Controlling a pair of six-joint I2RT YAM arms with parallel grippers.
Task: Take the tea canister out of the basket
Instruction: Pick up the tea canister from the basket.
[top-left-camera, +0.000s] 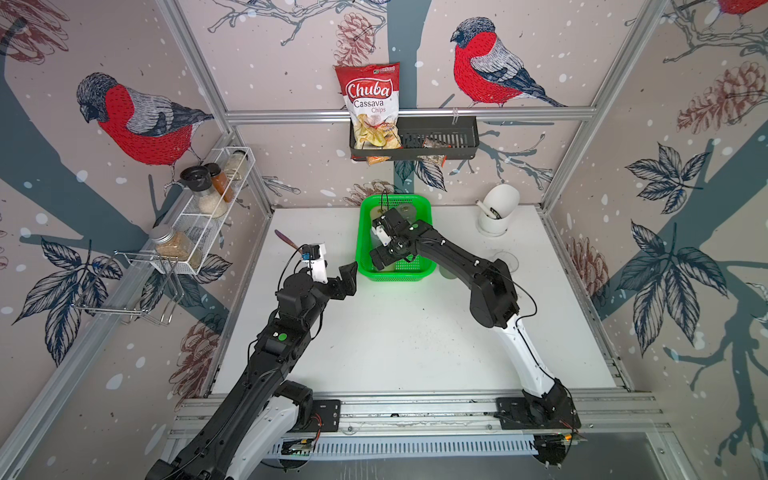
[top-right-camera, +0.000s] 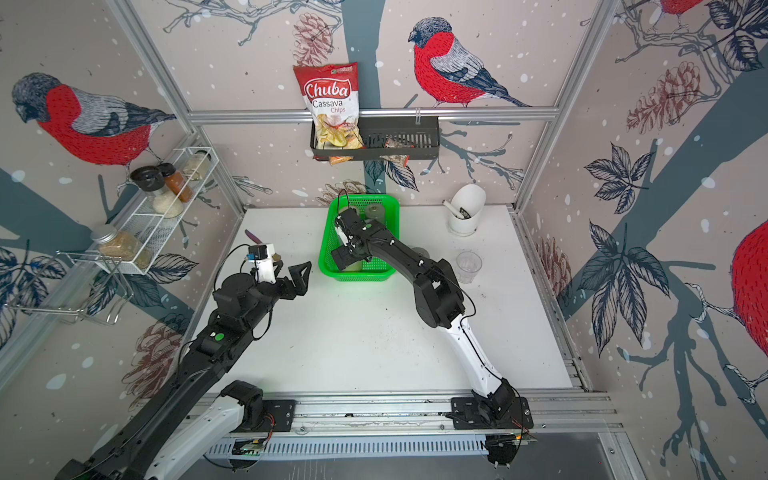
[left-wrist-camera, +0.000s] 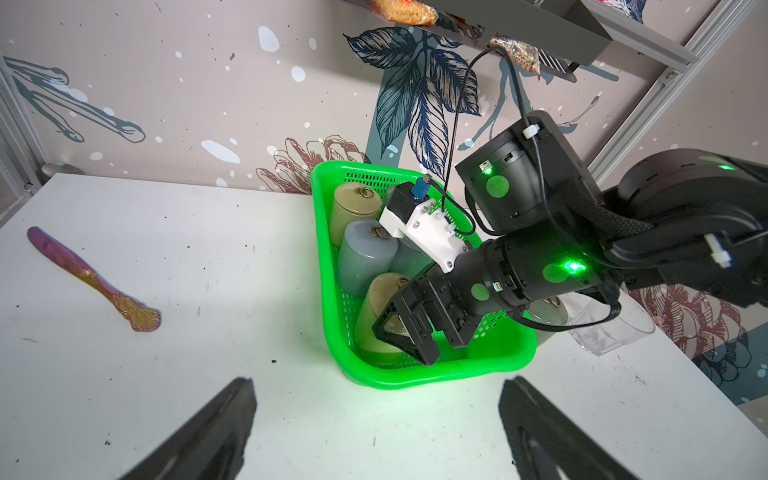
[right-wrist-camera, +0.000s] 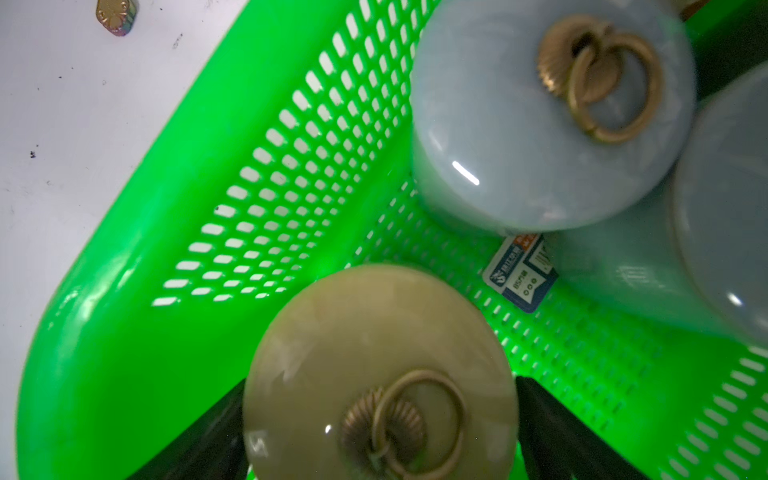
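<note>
Currently the olive-beige cylindrical tea canister stands upright at the near end of the bright green perforated plastic basket, its long axis vertical and its brass-ringed lid pointing up. The right gripper straddles it with its jaws apart. The left gripper hovers spread beside the basket.

basket bright green, slotted mesh | tea canister olive-beige, ring brass | second canister grey-blue | sticker navy, white | table white | cutlery handle purple-gold iridescent | chips bag red, white
</note>
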